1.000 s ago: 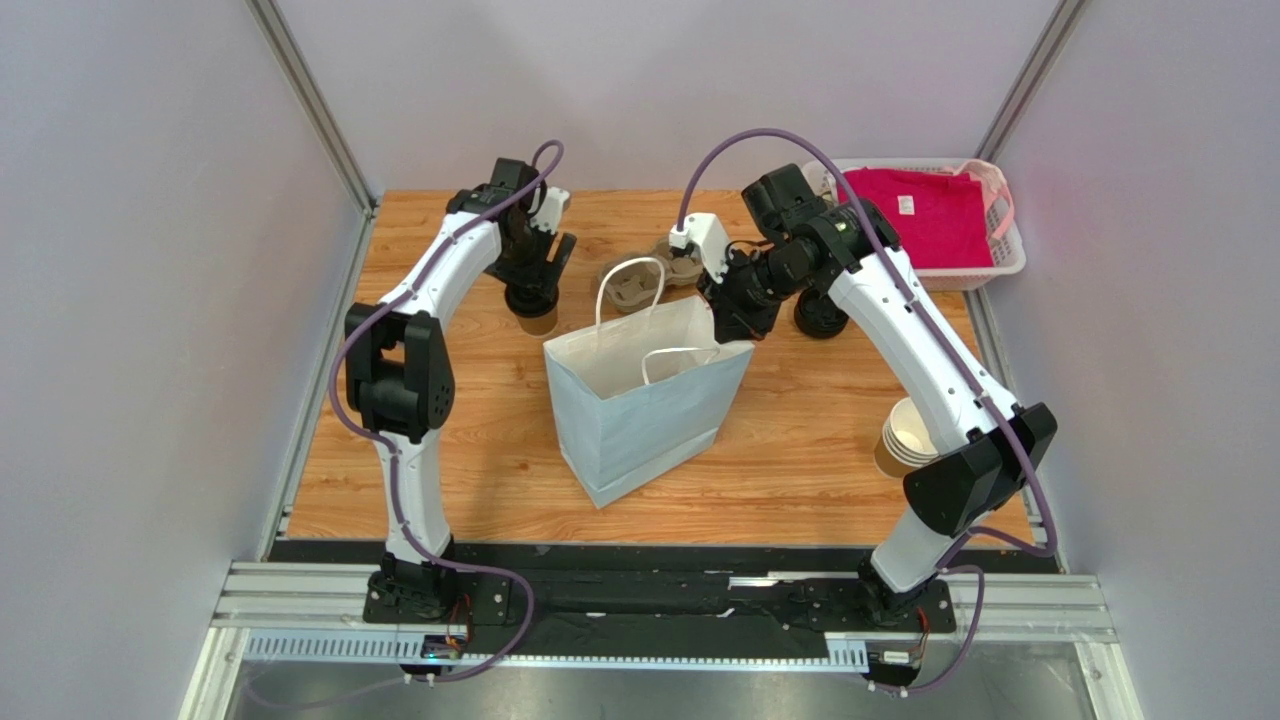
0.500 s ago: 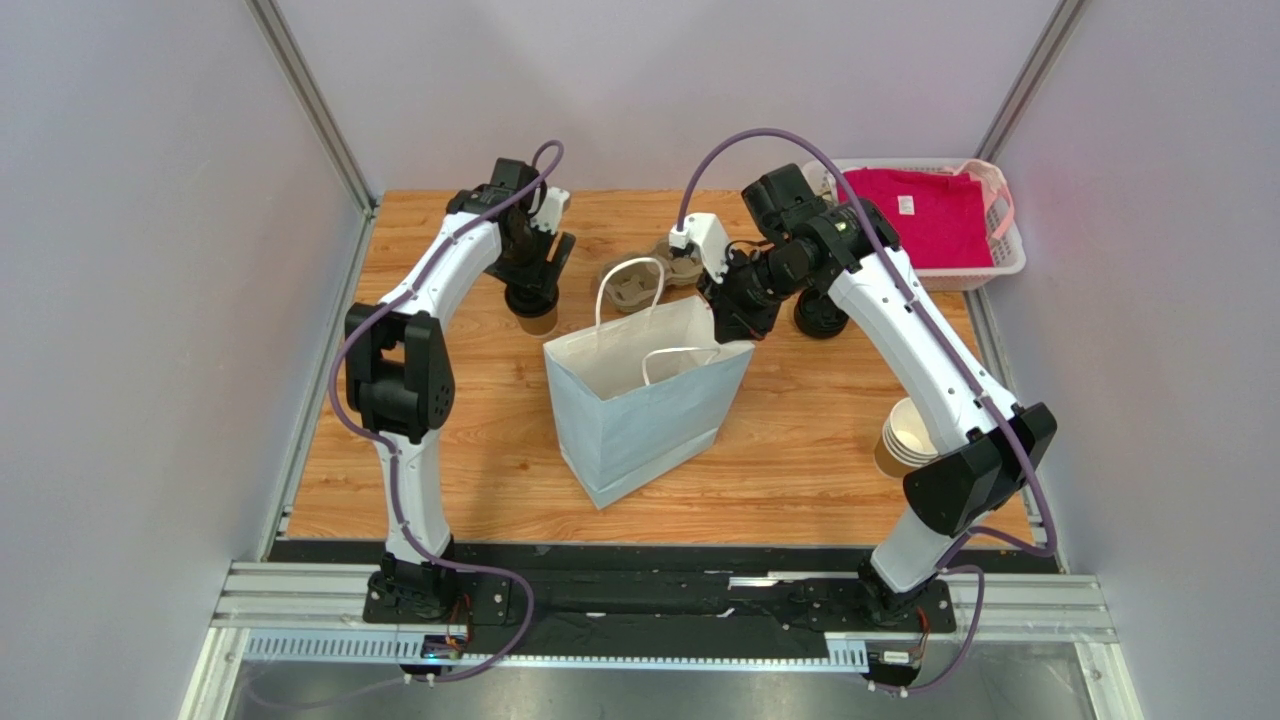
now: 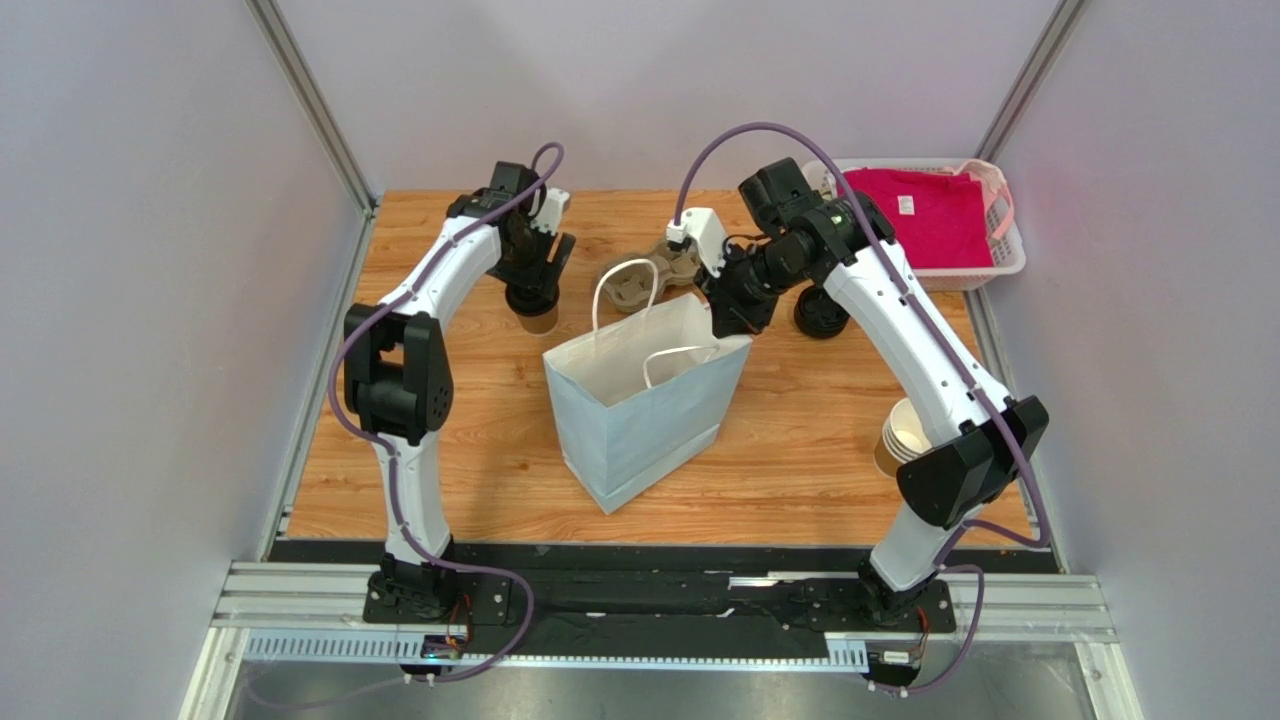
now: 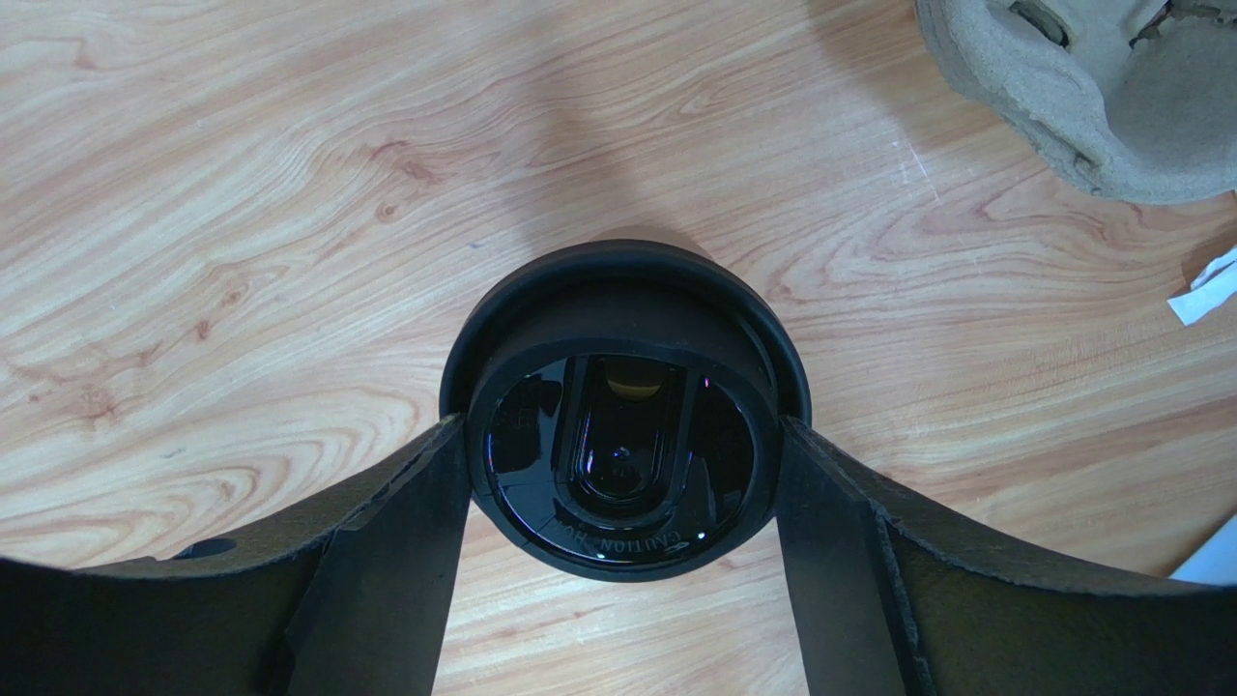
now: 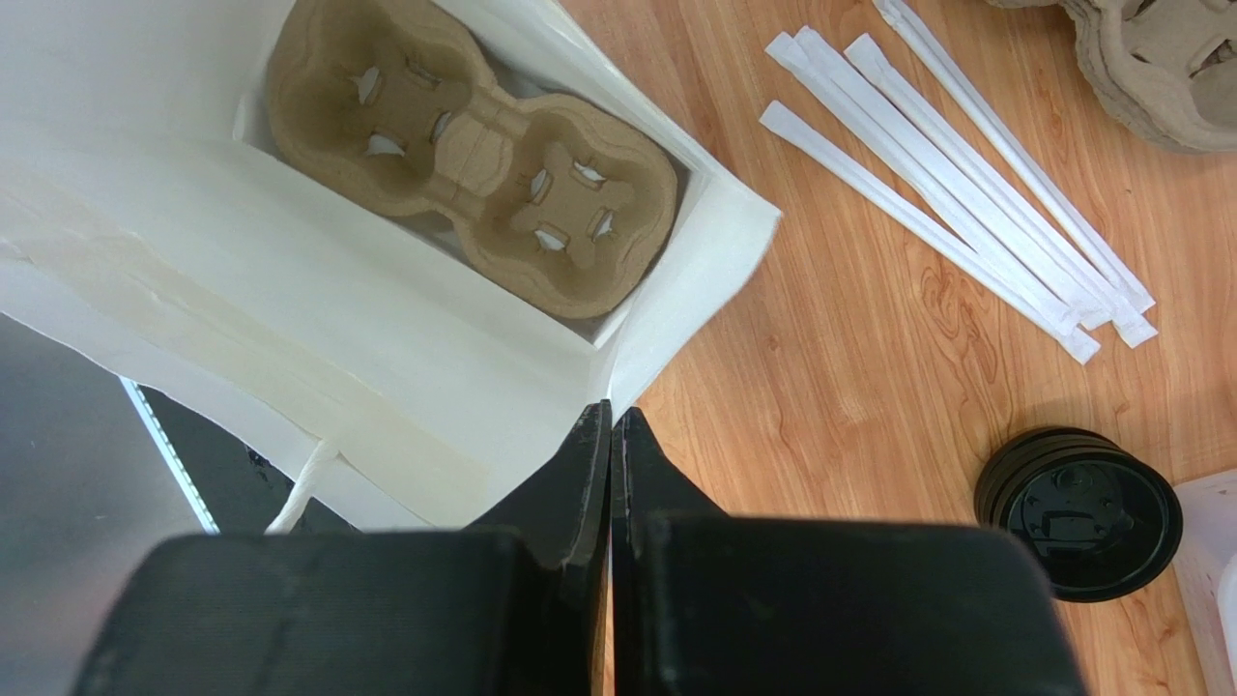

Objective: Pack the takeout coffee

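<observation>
The takeout coffee, a brown cup with a black lid, stands on the wooden table at the back left. My left gripper reaches down over it, and its two fingers press on either side of the lid. A light blue paper bag stands upright mid-table with its mouth open. My right gripper is shut on the bag's rim at its far right corner. A brown pulp cup carrier lies at the bottom of the bag.
Wrapped straws and a stack of black lids lie right of the bag. More pulp carriers sit behind it. Lidless cups are stacked at the right edge. A white basket with pink cloth fills the back right corner.
My right gripper has shifted only slightly with the bag's rim. My left jaws have narrowed a little onto the cup's lid.
</observation>
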